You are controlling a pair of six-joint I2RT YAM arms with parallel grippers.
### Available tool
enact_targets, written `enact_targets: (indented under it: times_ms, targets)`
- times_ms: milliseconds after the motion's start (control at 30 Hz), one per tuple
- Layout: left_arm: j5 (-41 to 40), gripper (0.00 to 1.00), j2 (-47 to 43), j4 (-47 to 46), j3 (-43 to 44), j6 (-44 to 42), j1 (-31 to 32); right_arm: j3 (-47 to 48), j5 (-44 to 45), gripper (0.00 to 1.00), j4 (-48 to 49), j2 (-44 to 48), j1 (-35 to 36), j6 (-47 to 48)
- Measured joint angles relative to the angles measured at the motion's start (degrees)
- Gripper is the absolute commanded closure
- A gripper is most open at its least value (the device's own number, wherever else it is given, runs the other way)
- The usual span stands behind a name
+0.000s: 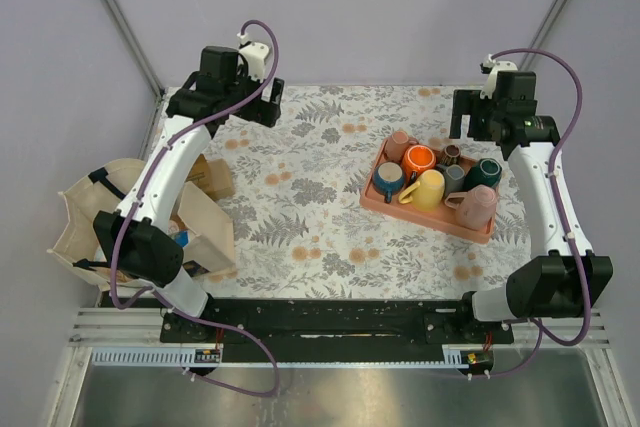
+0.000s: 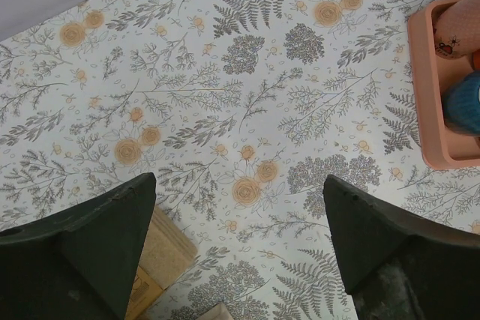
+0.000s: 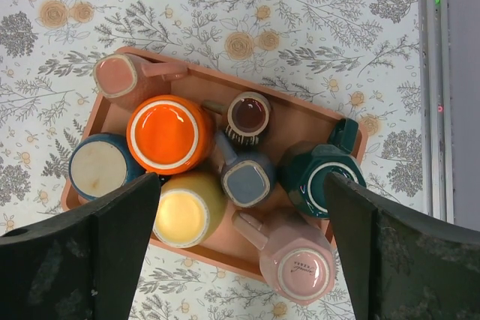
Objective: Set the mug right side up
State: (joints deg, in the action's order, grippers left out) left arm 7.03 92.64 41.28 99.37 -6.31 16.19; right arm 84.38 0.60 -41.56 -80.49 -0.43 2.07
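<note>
Pink mug (image 3: 304,271) sat base-up in the tray's (image 3: 289,106) near-right corner, below my spread right fingers (image 3: 105,252); left fingers (image 2: 90,245), also spread, well apart.

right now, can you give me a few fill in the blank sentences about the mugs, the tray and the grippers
1. The tray of mugs lies on the robot's ___ side of the table.
2. The left gripper and the right gripper both stand ___, holding nothing.
3. The mug with a stamped base turned upward is ___ in colour.
4. The orange mug has its opening facing ___.
Missing words: right; open; pink; down
</note>
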Motion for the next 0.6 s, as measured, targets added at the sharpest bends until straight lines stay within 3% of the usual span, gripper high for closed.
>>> enact_targets:
  times_ms: [433,600]
  targets:
    - [2.38,0.05,0.15,0.83,-3.23,-0.11,0.50,-2.49,-10.40,0.00,-1.73,0.68,0.00,8.17]
    - [4.79,0.05,0.07,1.36,-5.07,-1.38,1.73,-2.67,-15.50,0.08,-4.26,0.90,1.05,11.72]
